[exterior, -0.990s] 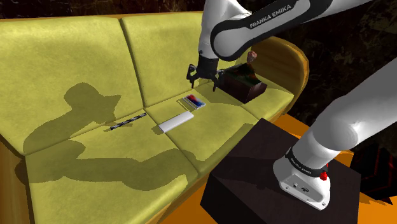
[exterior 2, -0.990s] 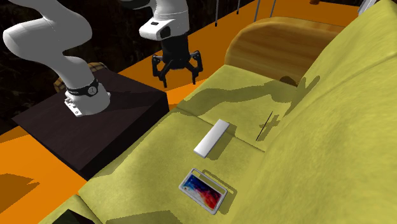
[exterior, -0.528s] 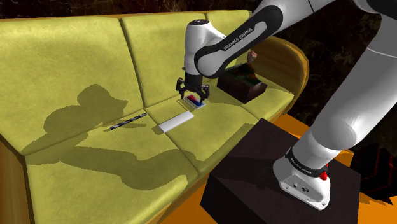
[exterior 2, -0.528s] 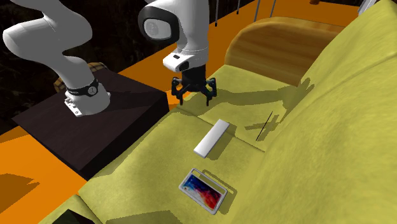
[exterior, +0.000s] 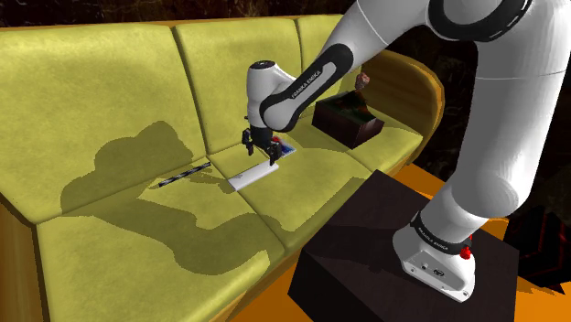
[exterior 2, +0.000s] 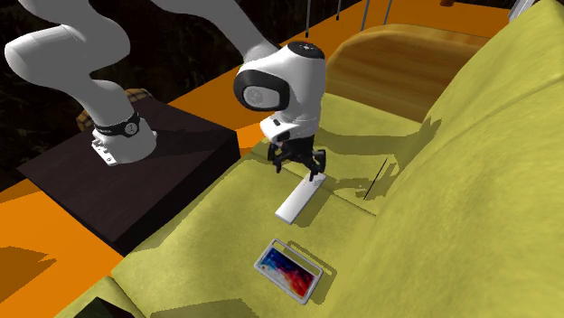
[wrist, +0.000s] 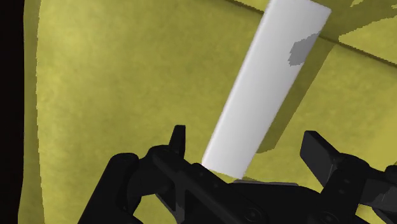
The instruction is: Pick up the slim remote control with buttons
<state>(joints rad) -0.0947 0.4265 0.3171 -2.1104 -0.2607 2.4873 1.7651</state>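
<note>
Remote control (exterior: 253, 174) first: it is a plain white slim bar lying flat on the yellow-green sofa seat (exterior: 137, 247), a little left of centre in the shoulder view and at the middle of the second exterior view (exterior 2: 301, 198). Its long axis runs from lower left to upper right in both views. My jaws hang spread wide over its upper-right end, one finger to each side of its narrow width, neither touching it as far as I can see.

From the wrist camera the bar (wrist: 267, 89) starts between the fingers and runs away from the palm, slanting toward one finger rather than lying square to the closing line. I judge that a straight drop would take it across its width, though a small twist might seat it better.

Its near end is in view just short of the palm, but I cannot tell how high the fingertips stand above the cushion. I can make out no buttons, only a grey patch near the far end. A colourful-screened phone (exterior 2: 289, 271) lies nearby, and the wrist covers part of it in the shoulder view.
</note>
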